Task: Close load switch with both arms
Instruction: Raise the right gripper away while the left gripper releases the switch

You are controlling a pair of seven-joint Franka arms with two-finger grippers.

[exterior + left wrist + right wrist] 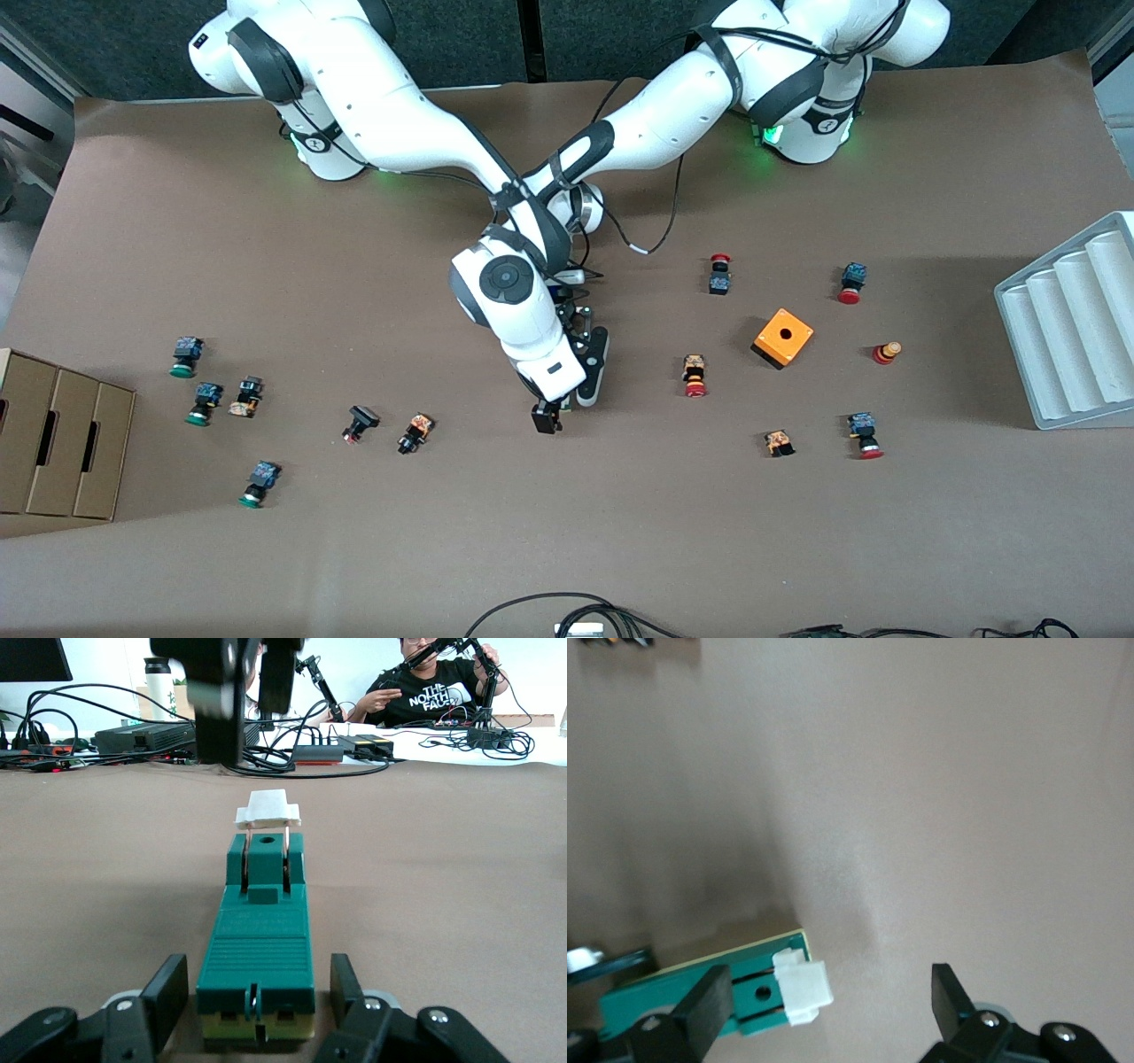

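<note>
Surface: brown paper-covered table (pixel 266 221), seen from a high camera facing both robot bases.
Near edge: black cables (pixel 567 611) trail along the edge nearest the front camera.
Push buttons: twelve small ones counted (some too small to class surely), six toward each arm's end of the table.
Orange box: one (pixel 783 338), with a hole, among the buttons toward the left arm's end.
Cardboard tray: one (pixel 62 434), at the right arm's end.
White ridged tray: one (pixel 1076 328), at the left arm's end.
Load switch: one (pixel 257 939), green, lying flat at mid-table under the two wrists; its white tab (pixel 266 808) sits at the end away from the left gripper.
Long axis: runs straight out from the left gripper toward the right gripper.
Left gripper (pixel 257 1014): part shut around the load switch, one finger beside each long side of its near end.
Right gripper (pixel 833 1010): released, jaws spread wide over the tab end, touching nothing (the tab lies just beside one finger).
Nearer arm: both are at the switch; the right arm's claw is the one at the tab.
Judgement: the coming move likely turns on the right claw meeting the tab along the long axis while the left opens.
Farthest: arm bases (pixel 797 133).
</note>
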